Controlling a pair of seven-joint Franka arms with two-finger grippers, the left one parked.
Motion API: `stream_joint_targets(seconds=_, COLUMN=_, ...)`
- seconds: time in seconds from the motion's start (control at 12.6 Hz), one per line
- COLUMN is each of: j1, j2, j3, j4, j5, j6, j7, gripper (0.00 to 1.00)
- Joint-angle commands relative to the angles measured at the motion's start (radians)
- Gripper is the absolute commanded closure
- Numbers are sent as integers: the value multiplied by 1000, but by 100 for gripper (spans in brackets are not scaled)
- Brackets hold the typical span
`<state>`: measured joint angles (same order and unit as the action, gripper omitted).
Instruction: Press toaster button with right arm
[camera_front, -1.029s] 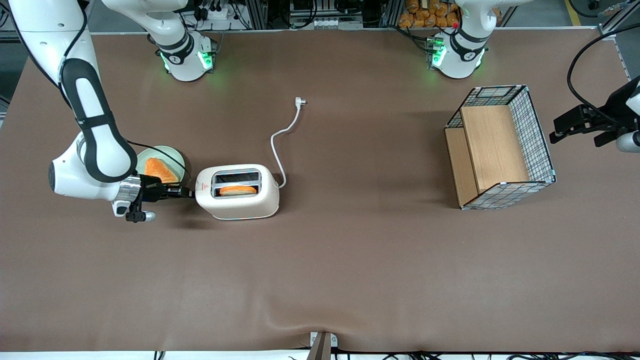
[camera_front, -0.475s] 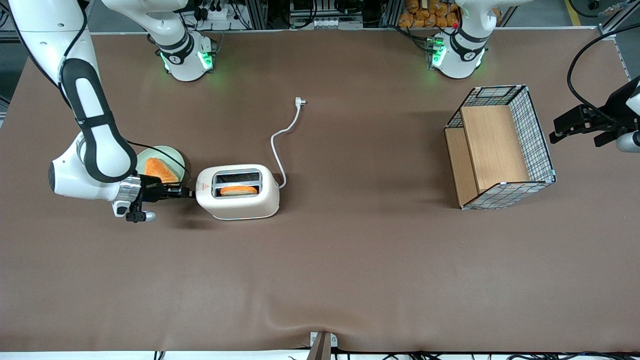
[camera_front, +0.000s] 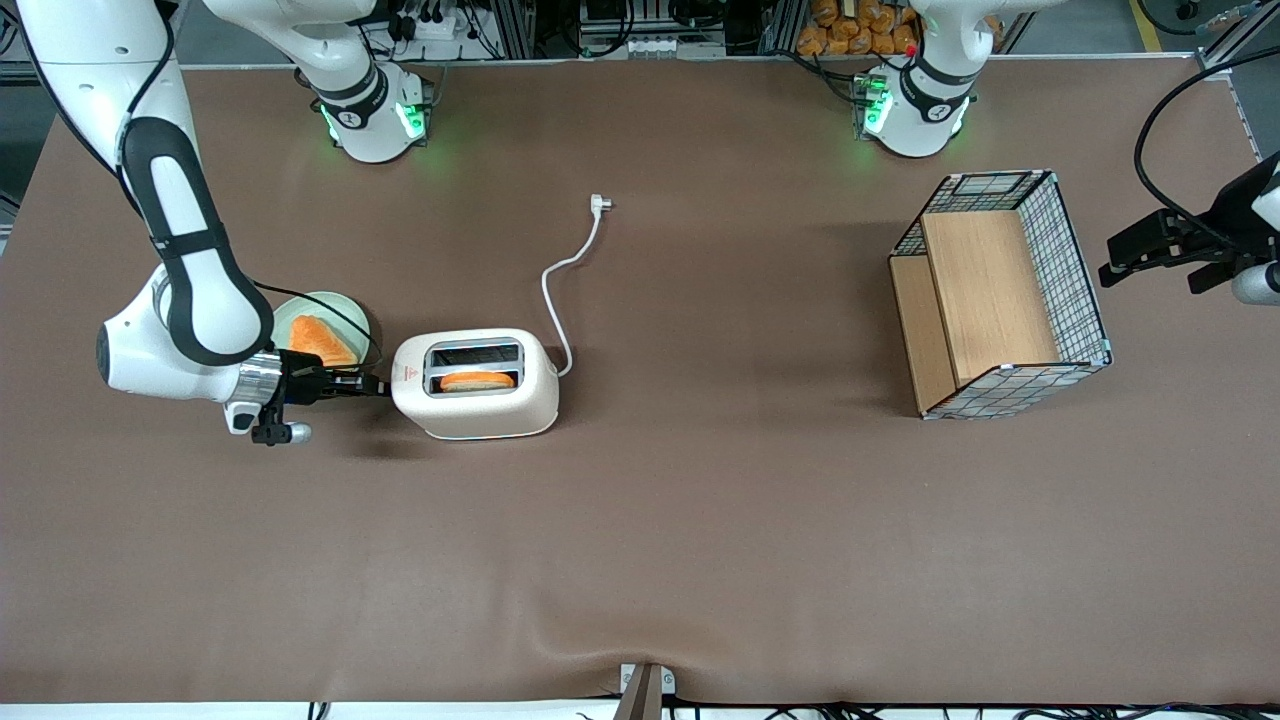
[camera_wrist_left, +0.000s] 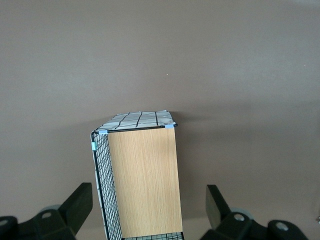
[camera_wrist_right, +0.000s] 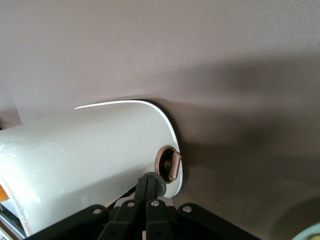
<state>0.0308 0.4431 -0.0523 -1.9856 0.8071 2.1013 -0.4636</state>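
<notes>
The toaster button (camera_wrist_right: 152, 181) is a little grey knob poking out of the narrow end of the toaster (camera_front: 475, 385), the end with the red triangle sticker (camera_front: 404, 374) on top. Right next to it on that same end is a brownish round dial (camera_wrist_right: 169, 162), so the aim has to be tidy or it'll nudge the wrong thing.

The gripper (camera_front: 378, 385) is angled downward, low over the tabletop (camera_front: 640, 560), with its tips right at that end of the toaster. In the right wrist view the fingers look pinched together into one narrow point, with the gripper (camera_wrist_right: 149, 192) up against the knob. That makes sense to me, since a shut gripper works like a single poking finger. I'd say the press is on or about to be.

A slice of bread (camera_front: 477, 381) sits in the slot nearer the front camera, and the other slot looks empty. The toaster sits mid-height in the front view, toward the working arm's end of the tabletop, with the right arm (camera_front: 190, 250) reaching down to it. A plate (camera_front: 335, 297) holding another slice is just beside the wrist. The cord (camera_front: 560, 275) trails away to a loose plug (camera_front: 600, 203). A wire basket (camera_front: 1000, 290) sits well apart, toward the parked arm's end.
</notes>
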Motion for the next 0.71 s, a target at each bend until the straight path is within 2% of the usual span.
stream_joint_targets(seconds=0.0, j1=-25, j2=55, j3=8, j4=39, j5=-28, j6=40, j7=-40, gripper=100)
stream_joint_targets(seconds=0.32, j1=-43, j2=55, j3=5, j4=80, j5=-39, j6=-40, j7=-33, gripper=100)
stream_joint_targets(seconds=0.47, j1=-51, j2=55, j3=3, j4=100, j5=-77, j6=-49, j7=-32, gripper=100)
stream_joint_targets(seconds=0.55, j1=-58, j2=55, j3=3, j4=111, j5=-83, j6=-67, j7=-30, gripper=58)
stream_joint_targets(seconds=0.63, j1=-66, j2=57, j3=2, j4=125, j5=-86, j6=-85, j7=-30, gripper=22)
